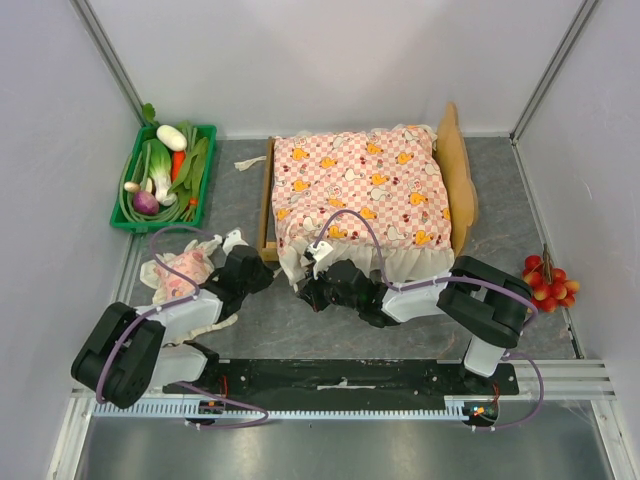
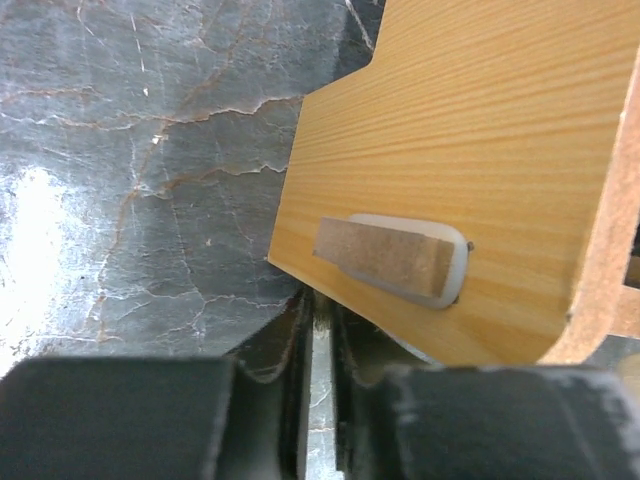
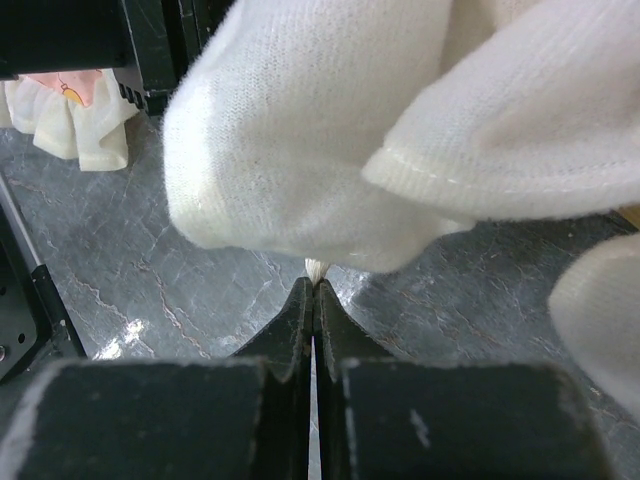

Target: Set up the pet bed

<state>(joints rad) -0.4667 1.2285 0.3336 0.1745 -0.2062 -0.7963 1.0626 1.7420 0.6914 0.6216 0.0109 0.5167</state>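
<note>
Bedding is lying on your pet bed (image 1: pixel 459 170), which is sitting at the middle of the grey surface (image 1: pixel 560 200) with its curved headboard to your right; the pink-checked mattress (image 1: pixel 360 185) is covering the frame and its white frill is hanging over the near edge; your right tool (image 1: pixel 306 291) is reaching left along that near edge, and in the right wrist view it (image 3: pixel 313 300) is showing its jaws clenched tight together with the frill bulging right above the tips, though you cannot tell whether any cloth is caught between them; your left tool (image 1: pixel 263 272) is hovering at the bed's near left corner; in the left wrist view it (image 2: pixel 318 312) is pointing at the light wood panel with a felt pad (image 2: pixel 385 255) on it, the jaws standing only a sliver apart, and you cannot tell whether they are gripping anything; the small pink pillow (image 1: pixel 180 270) is lying beside your left arm, apart from the bed; a green tray (image 1: pixel 207 180) of vegetables is sitting at the far left; a cluster of red fruit (image 1: pixel 548 282) is resting at the right.
</note>
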